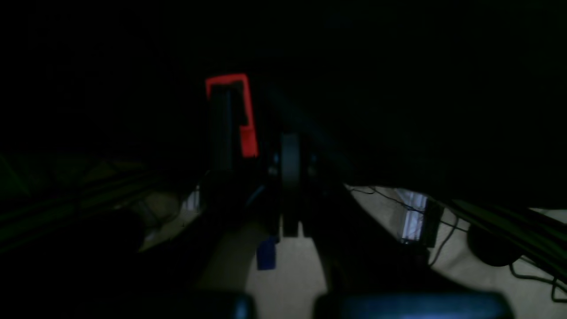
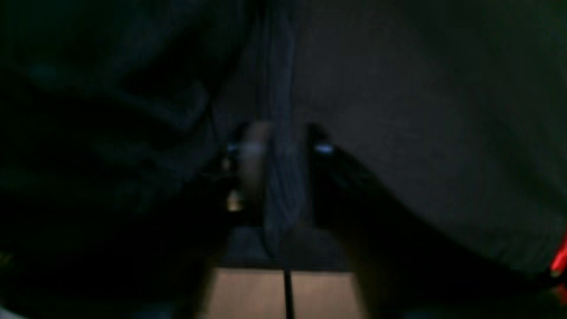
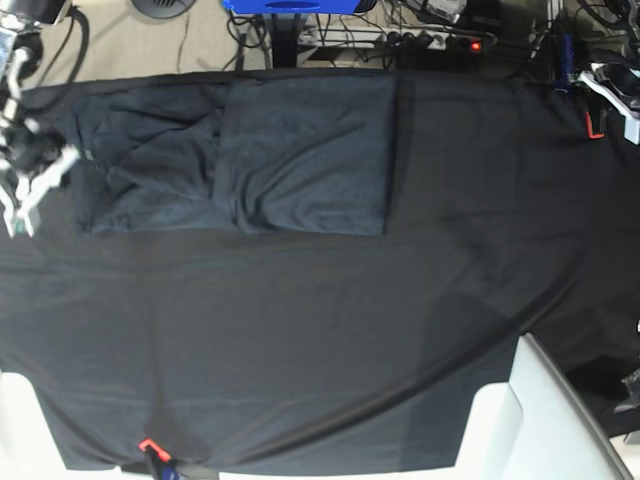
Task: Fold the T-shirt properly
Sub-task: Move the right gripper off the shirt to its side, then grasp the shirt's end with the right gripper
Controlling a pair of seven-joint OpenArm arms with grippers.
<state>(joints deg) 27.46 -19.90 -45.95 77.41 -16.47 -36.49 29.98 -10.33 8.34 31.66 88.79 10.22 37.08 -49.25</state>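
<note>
Left wrist view: very dark; the left gripper (image 1: 290,221) shows its jaws closed with nothing between them, just above the worktop near its edge, with pale floor and cables beyond, a red clamp (image 1: 241,115) nearby.
Right wrist view: dim and blurred; the right gripper (image 2: 274,150) has its jaws partly open around a ridge of the T-shirt (image 2: 277,88); whether they pinch it I cannot tell.
Base view: the T-shirt (image 3: 300,150) lies partly folded on the black tablecloth (image 3: 300,350) by the worktop's far edge, reaching towards the far left corner, where the right gripper (image 3: 30,185) sits at its rumpled end.
Handling: soft, light, limp knit; likely to sag and crease.
Where to hold: I'd pinch the hemmed edge or a corner, not the flat middle.
</note>
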